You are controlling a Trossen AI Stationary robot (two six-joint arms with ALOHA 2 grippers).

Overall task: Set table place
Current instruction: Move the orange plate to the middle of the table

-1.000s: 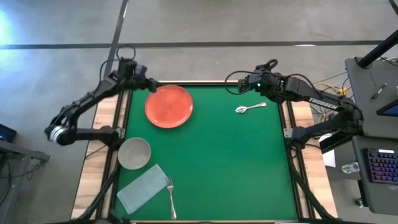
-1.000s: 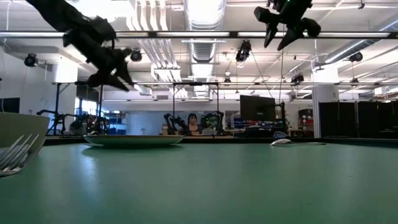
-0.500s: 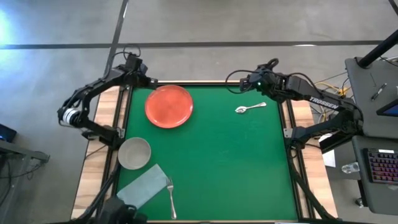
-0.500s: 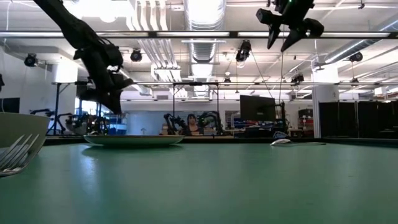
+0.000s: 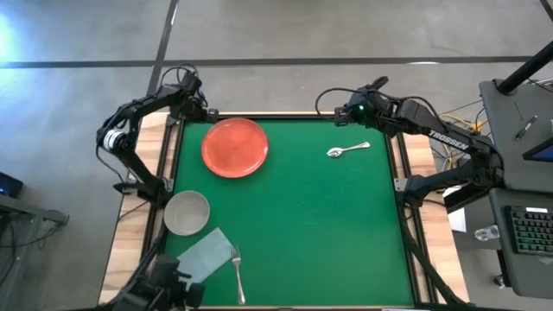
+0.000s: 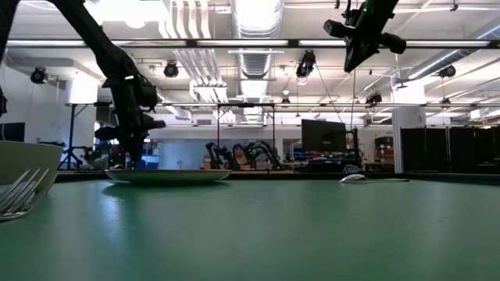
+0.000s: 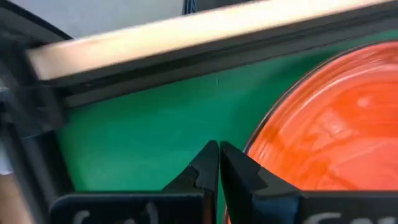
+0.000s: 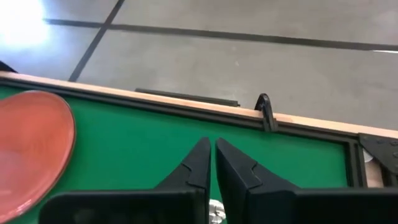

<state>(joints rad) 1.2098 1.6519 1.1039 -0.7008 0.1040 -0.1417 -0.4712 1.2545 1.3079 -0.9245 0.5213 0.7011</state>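
Note:
On the green table [image 5: 311, 225], the orange-red plate [image 5: 234, 147] lies flat at the far left and the silver spoon [image 5: 347, 150] at the far right. The grey bowl [image 5: 187, 212] stands near the left edge. The silver fork [image 5: 238, 275] lies at the near edge beside a grey-green cloth [image 5: 197, 259]. My left gripper [image 7: 217, 155] is shut, empty and pointing down beside the plate's far-left rim [image 7: 273, 130]. My right gripper [image 8: 211, 154] is shut and empty, high above the far edge [image 6: 355, 58], just beyond the spoon.
The table's wooden border and black rails [image 5: 285, 114] run close behind both grippers. A dark device [image 5: 164, 285] sits at the near left corner. A desk with a keyboard [image 5: 527, 229] stands to the right of the table. The middle of the green top is bare.
My left gripper has shut, tipped to point down and dropped toward the table at the plate's far-left rim, while its arm folded back. My right gripper has shut while staying high above the far edge. Plate, spoon, bowl and fork have not moved.

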